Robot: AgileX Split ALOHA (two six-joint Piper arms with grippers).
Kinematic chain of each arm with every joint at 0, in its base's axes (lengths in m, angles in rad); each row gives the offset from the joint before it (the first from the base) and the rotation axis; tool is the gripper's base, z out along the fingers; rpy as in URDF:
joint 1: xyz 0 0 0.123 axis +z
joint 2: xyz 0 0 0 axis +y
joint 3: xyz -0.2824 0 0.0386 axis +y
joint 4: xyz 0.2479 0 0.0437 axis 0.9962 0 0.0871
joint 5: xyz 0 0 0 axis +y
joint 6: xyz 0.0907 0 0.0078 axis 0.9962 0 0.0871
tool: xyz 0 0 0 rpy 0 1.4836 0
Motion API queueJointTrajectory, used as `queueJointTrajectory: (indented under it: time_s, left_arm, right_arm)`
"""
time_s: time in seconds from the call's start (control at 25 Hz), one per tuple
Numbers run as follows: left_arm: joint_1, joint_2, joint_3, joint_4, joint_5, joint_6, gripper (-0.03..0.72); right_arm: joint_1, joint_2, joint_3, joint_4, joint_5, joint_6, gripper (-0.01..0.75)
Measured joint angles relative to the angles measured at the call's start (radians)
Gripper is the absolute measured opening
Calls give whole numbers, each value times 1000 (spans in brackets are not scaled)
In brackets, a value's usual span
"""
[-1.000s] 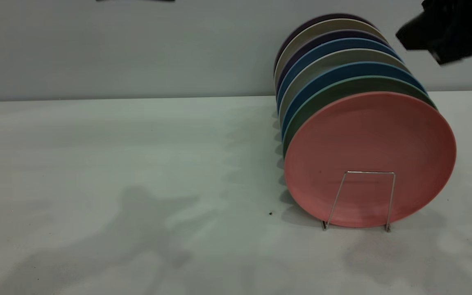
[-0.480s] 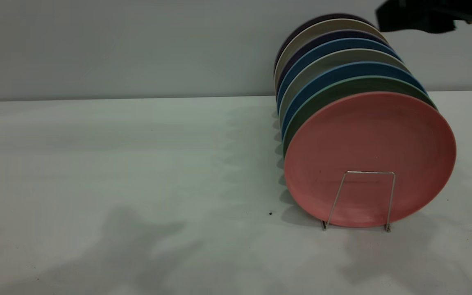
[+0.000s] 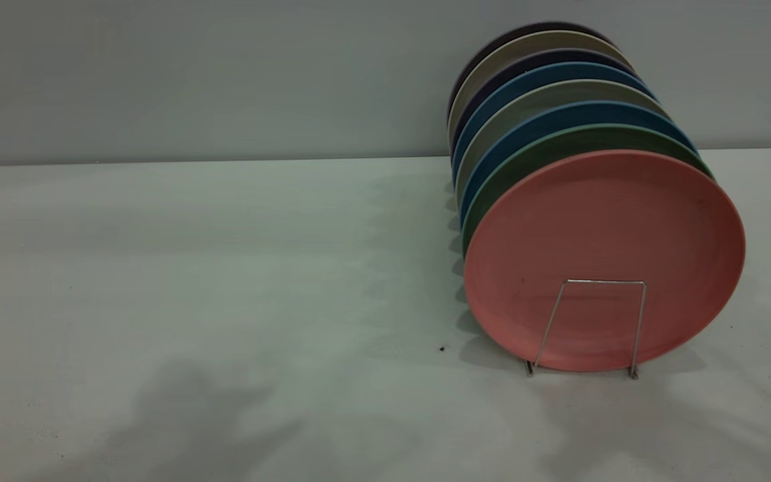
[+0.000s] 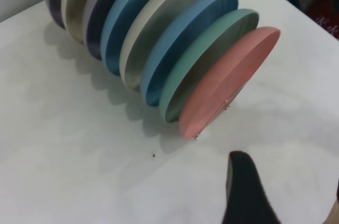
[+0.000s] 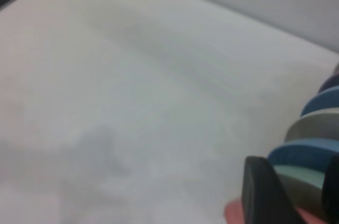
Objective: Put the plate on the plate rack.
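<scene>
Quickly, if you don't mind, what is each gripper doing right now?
Left gripper: holding nothing, above the table near the plate; part open.
Right gripper: holding nothing, above the racked plates; part open.

Neither arm shows in the exterior view, and each wrist view catches only dark finger parts of its own claw, the left claw (image 4: 288, 197) and the right claw (image 5: 296, 192), both empty with fingers spread apart.
</scene>
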Motion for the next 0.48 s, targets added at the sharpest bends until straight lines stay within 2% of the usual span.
queueJointTrajectory:
  time_s: [0.12,0.28,0.4,0.48]
  left_arm:
    - [0,-21,0,43,8,-32,447]
    - [0,-47,0,152,39,-134,447]
    - [0,-72,4,269,74,-230,447]
    - [0,-110,23,357,90,-298,447]
  right_arm:
    - [-21,-9,-97,-370,113,272,278]
    - [-23,-44,-117,-962,177,801,256]
    - [-21,-113,-69,-1238,195,1090,247]
    - [-7,-181,-8,-1314,193,1161,245]
